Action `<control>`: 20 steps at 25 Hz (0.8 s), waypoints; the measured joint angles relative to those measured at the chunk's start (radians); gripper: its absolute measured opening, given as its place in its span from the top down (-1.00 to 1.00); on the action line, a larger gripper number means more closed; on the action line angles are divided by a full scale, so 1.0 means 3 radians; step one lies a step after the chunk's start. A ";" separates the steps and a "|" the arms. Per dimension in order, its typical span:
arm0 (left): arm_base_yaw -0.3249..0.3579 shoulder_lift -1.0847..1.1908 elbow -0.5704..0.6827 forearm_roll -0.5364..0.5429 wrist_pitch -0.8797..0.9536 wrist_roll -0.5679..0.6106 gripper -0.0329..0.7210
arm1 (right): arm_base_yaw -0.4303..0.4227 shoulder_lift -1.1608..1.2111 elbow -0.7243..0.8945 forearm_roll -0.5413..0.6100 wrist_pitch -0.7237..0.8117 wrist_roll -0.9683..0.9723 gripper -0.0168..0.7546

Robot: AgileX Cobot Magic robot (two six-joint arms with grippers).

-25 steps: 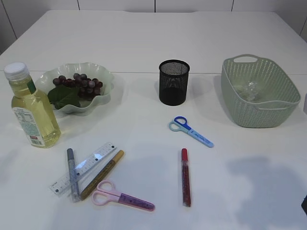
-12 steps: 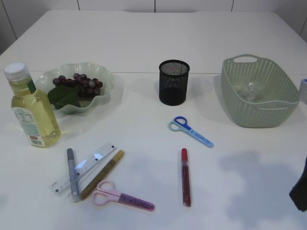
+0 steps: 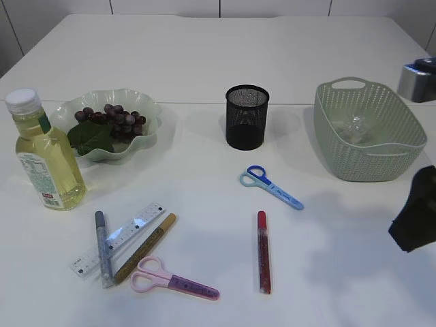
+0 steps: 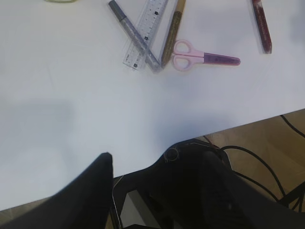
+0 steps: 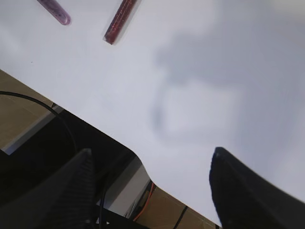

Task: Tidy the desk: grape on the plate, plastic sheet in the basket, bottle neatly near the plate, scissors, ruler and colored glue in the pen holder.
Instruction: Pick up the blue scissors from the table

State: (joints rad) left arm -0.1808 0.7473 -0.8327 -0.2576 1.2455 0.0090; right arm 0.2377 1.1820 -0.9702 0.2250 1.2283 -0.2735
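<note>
Grapes (image 3: pixel 112 119) lie on the green plate (image 3: pixel 147 103), with the oil bottle (image 3: pixel 44 160) upright at its left. A crumpled plastic sheet (image 3: pixel 354 127) sits in the basket (image 3: pixel 327 136). Blue scissors (image 3: pixel 270 186) and red glue (image 3: pixel 263 251) lie before the black pen holder (image 3: pixel 247 116). The ruler (image 3: pixel 119 238), silver glue (image 3: pixel 102 246), gold glue (image 3: pixel 144 247) and pink scissors (image 3: pixel 174 281) lie at front left. My left gripper (image 4: pixel 152 191) hangs open past the table's front edge. My right gripper (image 5: pixel 152 191) is open and empty, with red glue (image 5: pixel 120 21) ahead.
The dark end of the right arm (image 3: pixel 415 218) shows at the right edge, in front of the basket, and a grey part of it (image 3: pixel 417 78) behind. Under both wrists are the table's front edge, black frame and cables (image 4: pixel 267 157).
The right arm has come into the exterior view from the right edge and moved inward and up. The things on the table have not moved.
</note>
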 joint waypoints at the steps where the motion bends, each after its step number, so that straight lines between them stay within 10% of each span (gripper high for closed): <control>1: 0.0000 0.0000 0.0000 0.0000 0.0000 0.0000 -0.21 | 0.0000 0.0101 -0.0053 0.0000 0.0000 -0.0023 -0.56; 20: 0.0000 0.0000 0.0000 -0.0036 0.0000 0.0000 -0.21 | 0.0115 0.2120 -0.1825 -0.0239 -0.0006 -0.0492 -0.56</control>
State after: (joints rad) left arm -0.1808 0.7473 -0.8327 -0.2684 1.2455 0.0090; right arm 0.2723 1.8180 -1.5178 0.1533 1.2266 -0.4211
